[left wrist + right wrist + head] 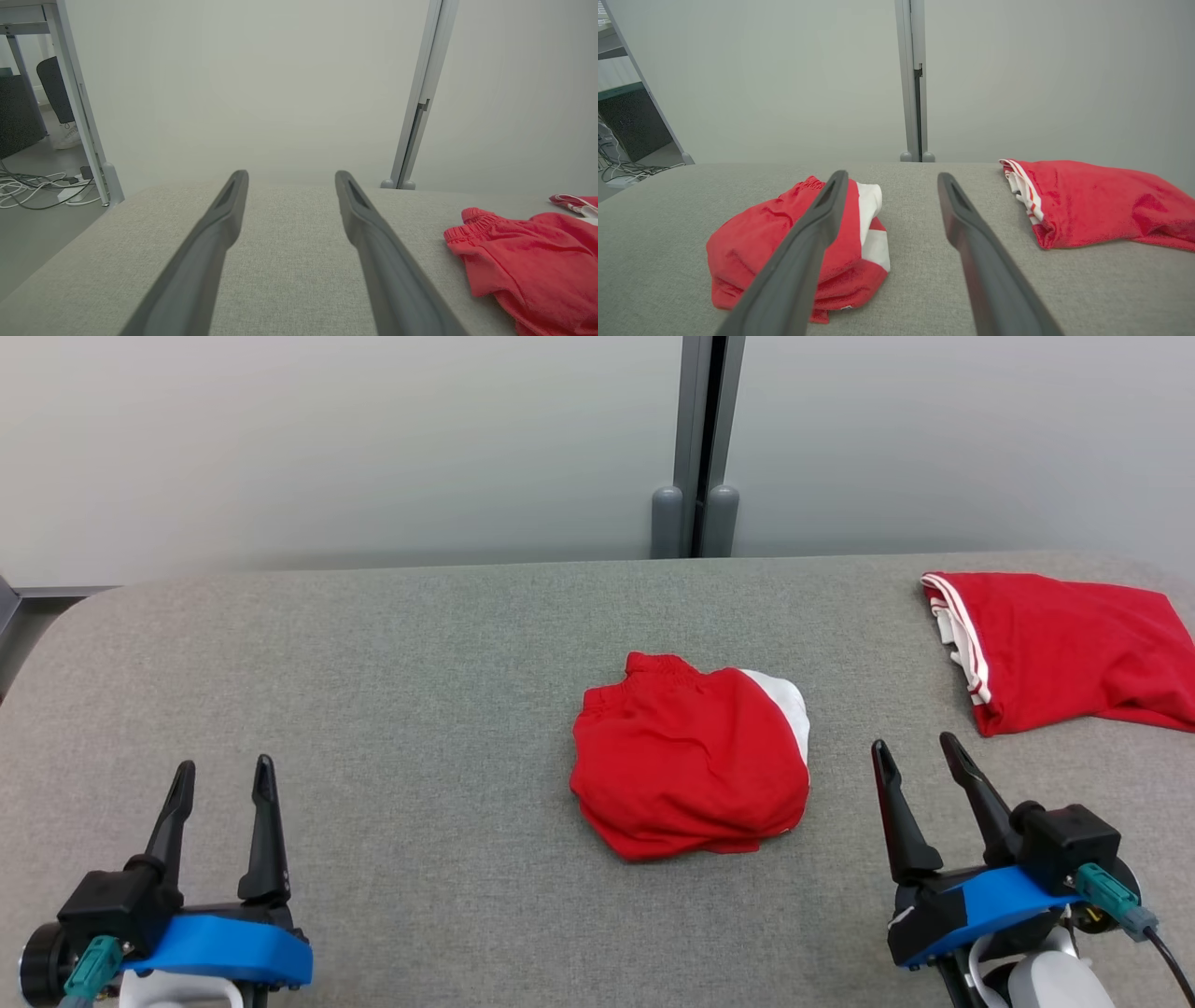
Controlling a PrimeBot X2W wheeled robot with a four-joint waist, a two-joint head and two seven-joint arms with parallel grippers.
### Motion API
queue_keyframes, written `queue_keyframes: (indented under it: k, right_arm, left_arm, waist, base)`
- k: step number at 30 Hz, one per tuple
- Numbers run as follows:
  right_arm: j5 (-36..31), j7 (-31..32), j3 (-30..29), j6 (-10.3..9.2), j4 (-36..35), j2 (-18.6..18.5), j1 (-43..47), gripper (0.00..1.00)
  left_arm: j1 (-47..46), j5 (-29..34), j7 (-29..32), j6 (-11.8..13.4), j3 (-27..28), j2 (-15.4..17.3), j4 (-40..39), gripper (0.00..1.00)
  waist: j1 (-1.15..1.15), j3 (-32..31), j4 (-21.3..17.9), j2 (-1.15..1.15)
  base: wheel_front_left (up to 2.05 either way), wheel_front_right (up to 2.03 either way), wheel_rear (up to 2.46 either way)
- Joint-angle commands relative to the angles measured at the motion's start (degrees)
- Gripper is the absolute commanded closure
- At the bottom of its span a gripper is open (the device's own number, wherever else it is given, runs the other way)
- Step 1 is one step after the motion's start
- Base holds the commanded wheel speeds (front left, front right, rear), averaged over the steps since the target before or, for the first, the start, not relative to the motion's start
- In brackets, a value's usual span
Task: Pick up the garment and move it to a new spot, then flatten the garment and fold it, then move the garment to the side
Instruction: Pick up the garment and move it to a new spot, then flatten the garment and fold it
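Looking down from the head: grey worktop (373, 663), red garment (686, 765) bunched at its middle, a white panel showing on the bundle's far right side. Left hand (225, 763) near left, fingers spread wide, holding nothing, well apart from the garment. Right hand (913, 742) near right, likewise wide and empty, just right of the bundle, not touching. Second red garment (1064, 644), white-striped, lies far right. Left wrist: fingers parted over bare worktop; garment to the right, elastic waistband visible; cables (32, 186) on the floor at far left. Right wrist: one finger overlaps the bundle in view; second red garment beyond, to the right.
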Motion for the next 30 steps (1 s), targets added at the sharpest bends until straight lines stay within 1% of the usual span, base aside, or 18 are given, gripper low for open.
queue_keyframes:
  k: [1,13,30]
  right_arm:
    - [-0.38,0.36,-0.33,0.01,-0.11,-0.11,0.76,0.0]
    - [-0.85,1.78,-0.66,0.01,-0.53,-0.1,2.06,0.0]
    - [-1.32,2.64,-0.88,0.01,-0.55,-0.1,2.19,0.0]
  left_arm:
    - [0.6,0.39,-0.23,-0.26,0.7,-0.14,-0.17,0.0]
    - [2.75,2.95,-0.23,-2.04,3.81,-1.8,-0.12,0.0]
    - [2.99,5.35,-0.23,-3.86,5.79,-3.65,0.86,0.0]
  waist:
    - [0.01,-0.07,0.1,0.0]
    - [0.01,-0.66,0.24,0.0]
    - [0.01,-1.09,0.08,0.0]
  base:
    - [0.0,0.0,0.0]
    - [0.0,0.0,0.0]
    - [0.0,0.0,0.0]
